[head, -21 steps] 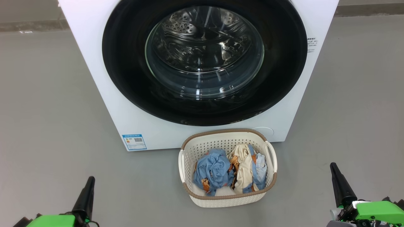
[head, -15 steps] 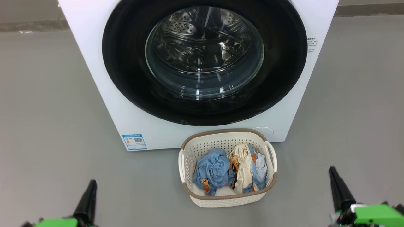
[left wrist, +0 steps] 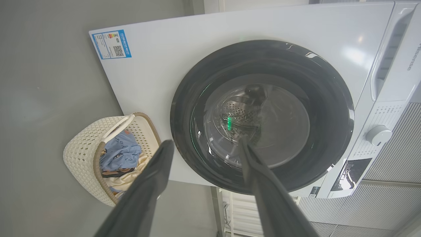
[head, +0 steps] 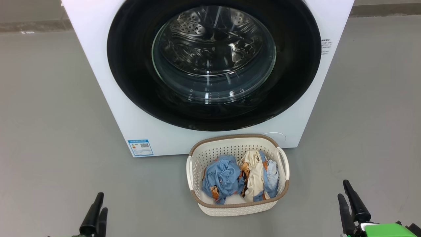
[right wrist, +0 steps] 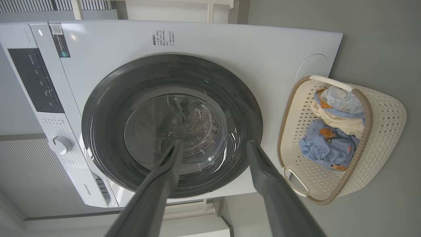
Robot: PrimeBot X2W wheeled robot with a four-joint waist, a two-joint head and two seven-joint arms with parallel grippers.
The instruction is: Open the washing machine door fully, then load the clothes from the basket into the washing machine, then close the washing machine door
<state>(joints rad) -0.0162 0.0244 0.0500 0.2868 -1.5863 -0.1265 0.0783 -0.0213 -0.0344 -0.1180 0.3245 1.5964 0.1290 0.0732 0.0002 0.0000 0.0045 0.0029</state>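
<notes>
In the head view, the washing machine door (head: 131,72) is seen shut flat against the white washing machine (head: 95,75), its glass bowl turned toward the robot. The basket (head: 236,210) is set on the floor just before the machine, below the door, with the clothes (head: 230,177) heaped inside. The left gripper (head: 102,202) and the right gripper (head: 342,189) are held low at either side, well apart from the door.

In the left wrist view, the door is framed straight ahead past widely parted fingers (left wrist: 148,187); nothing is held between them.

In the right wrist view, the door is likewise met dead ahead, the fingers spread and empty.

The door is judged the first thing to be dealt with. It lies forward of and above both grippers, about equally far from each; the basket is placed slightly nearer the right one. No handle or hinge can be made out on the black rim, so the side to be pulled cannot be told.
</notes>
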